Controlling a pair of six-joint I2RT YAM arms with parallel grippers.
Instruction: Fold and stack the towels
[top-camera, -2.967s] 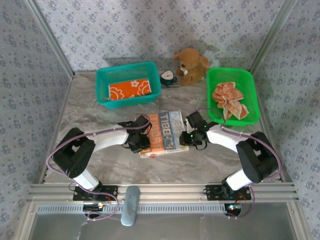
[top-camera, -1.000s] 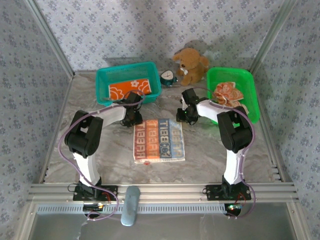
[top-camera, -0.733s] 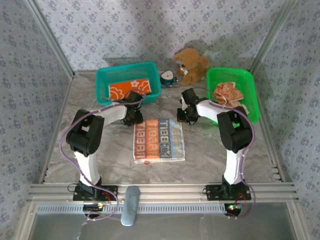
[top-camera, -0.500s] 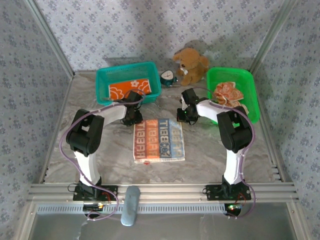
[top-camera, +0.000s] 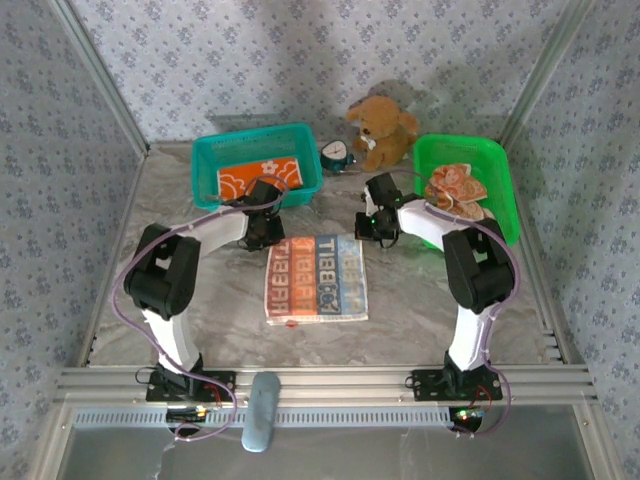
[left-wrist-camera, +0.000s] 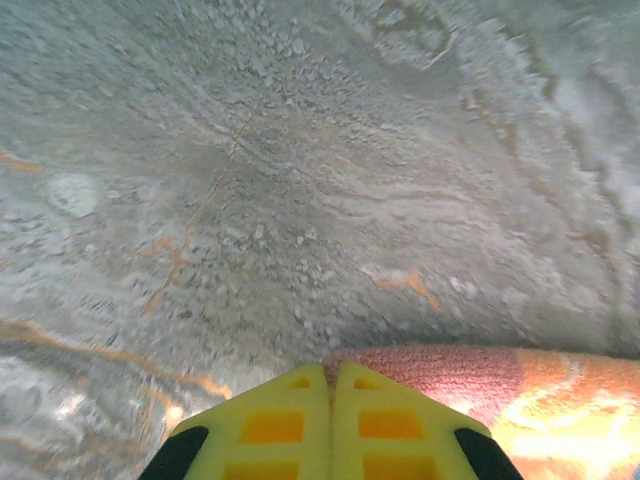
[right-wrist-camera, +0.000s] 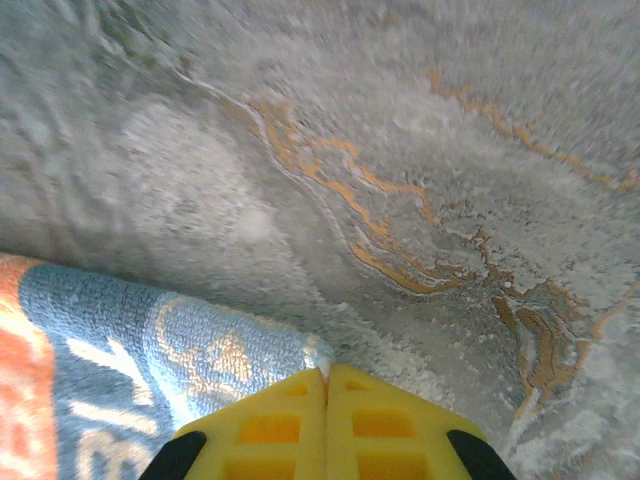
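Multicoloured lettered towel (top-camera: 317, 278) lies flat on the surface (top-camera: 412, 302), nearly square. My left end effector (left-wrist-camera: 330, 368) is closed on its far-left corner and my right end effector (right-wrist-camera: 326, 372) on its far-right corner. The held far edge runs crosswise between them, neither arm nearer. How much cloth is actually pinched is hidden.

Top external: high behind, looking down on the whole table (top-camera: 420, 310) around the lettered towel (top-camera: 316, 280). Left wrist: very close at its far-left corner, facing beyond it. Right wrist: same at far-right corner. Shared: towel's far edge.
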